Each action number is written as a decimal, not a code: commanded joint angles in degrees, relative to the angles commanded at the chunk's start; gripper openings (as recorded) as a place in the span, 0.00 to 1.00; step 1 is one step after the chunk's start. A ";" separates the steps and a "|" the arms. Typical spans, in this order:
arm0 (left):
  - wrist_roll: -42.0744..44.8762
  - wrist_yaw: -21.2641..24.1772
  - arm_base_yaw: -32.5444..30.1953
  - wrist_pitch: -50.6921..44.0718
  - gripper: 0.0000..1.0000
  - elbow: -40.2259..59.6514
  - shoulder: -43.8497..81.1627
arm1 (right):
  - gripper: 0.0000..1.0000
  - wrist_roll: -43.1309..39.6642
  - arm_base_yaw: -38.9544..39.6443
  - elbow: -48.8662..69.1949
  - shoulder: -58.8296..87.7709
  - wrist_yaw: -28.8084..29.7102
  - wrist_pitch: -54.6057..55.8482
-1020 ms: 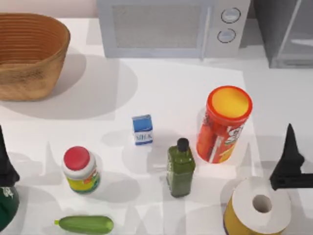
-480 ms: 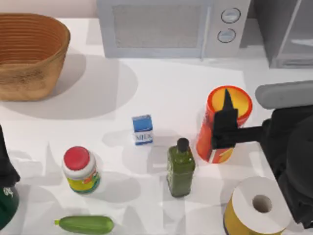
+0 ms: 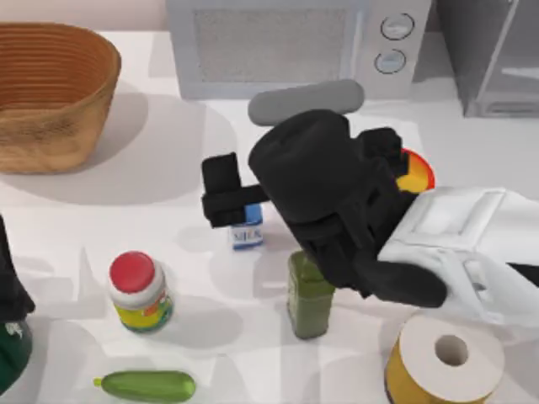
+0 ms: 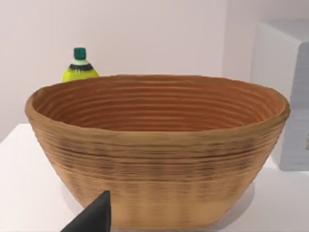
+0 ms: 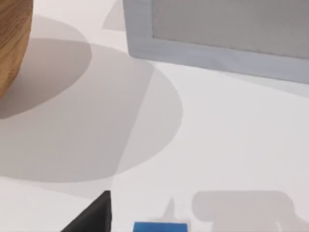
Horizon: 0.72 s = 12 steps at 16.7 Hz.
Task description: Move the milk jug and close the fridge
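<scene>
The milk jug [image 3: 247,229] is a small blue-and-white carton near the table's middle; its blue top [image 5: 160,226] peeks into the right wrist view. My right arm reaches across from the right. Its gripper [image 3: 221,195] hangs open just above and slightly left of the carton, covering its upper part. One dark finger [image 5: 94,216] shows beside the carton's top, apart from it. The fridge [image 3: 493,59] is the grey cabinet at the back right corner. My left gripper [image 3: 8,282] is parked open at the left edge, facing the basket [image 4: 154,150].
A grey microwave [image 3: 286,46] stands at the back. The wicker basket [image 3: 50,93] is back left. A red-lidded jar [image 3: 139,290], a cucumber [image 3: 147,385], a green bottle [image 3: 308,299], an orange chips can [image 3: 418,172] and a white roll [image 3: 448,352] crowd the front.
My right arm has swept from the right edge across the chips can to above the milk jug. It now hides most of the can and the bottle's neck. The left arm stayed put.
</scene>
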 joint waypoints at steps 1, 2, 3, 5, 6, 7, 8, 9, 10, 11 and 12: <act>0.00 0.00 0.00 0.00 1.00 0.00 0.00 | 1.00 1.68 0.23 3.53 3.39 -1.26 -2.72; 0.00 0.00 0.00 0.00 1.00 0.00 0.00 | 1.00 3.29 0.39 6.75 6.59 -2.44 -5.31; 0.00 0.00 0.00 0.00 1.00 0.00 0.00 | 1.00 4.82 0.44 9.60 9.55 -3.52 -7.73; 0.00 0.00 0.00 0.00 1.00 0.00 0.00 | 1.00 7.53 0.17 13.98 14.66 -5.28 -12.02; 0.00 0.00 0.00 0.00 1.00 0.00 0.00 | 1.00 8.64 -0.17 15.42 16.72 -5.91 -13.81; 0.00 0.00 0.00 0.00 1.00 0.00 0.00 | 1.00 9.55 -0.57 16.35 18.35 -6.37 -15.30; 0.00 0.00 0.00 0.00 1.00 0.00 0.00 | 1.00 10.20 -0.93 16.85 19.49 -6.66 -16.40; 0.00 0.00 0.00 0.00 1.00 0.00 0.00 | 1.00 10.54 -1.15 17.03 20.07 -6.78 -17.00; 0.00 0.00 0.00 0.00 1.00 0.00 0.00 | 1.00 10.56 -1.16 17.04 20.10 -6.79 -17.03; 0.00 0.00 0.00 0.00 1.00 0.00 0.00 | 1.00 10.56 -1.16 17.04 20.10 -6.79 -17.03; 0.00 0.00 0.00 0.00 1.00 0.00 0.00 | 1.00 10.56 -1.16 17.04 20.10 -6.79 -17.03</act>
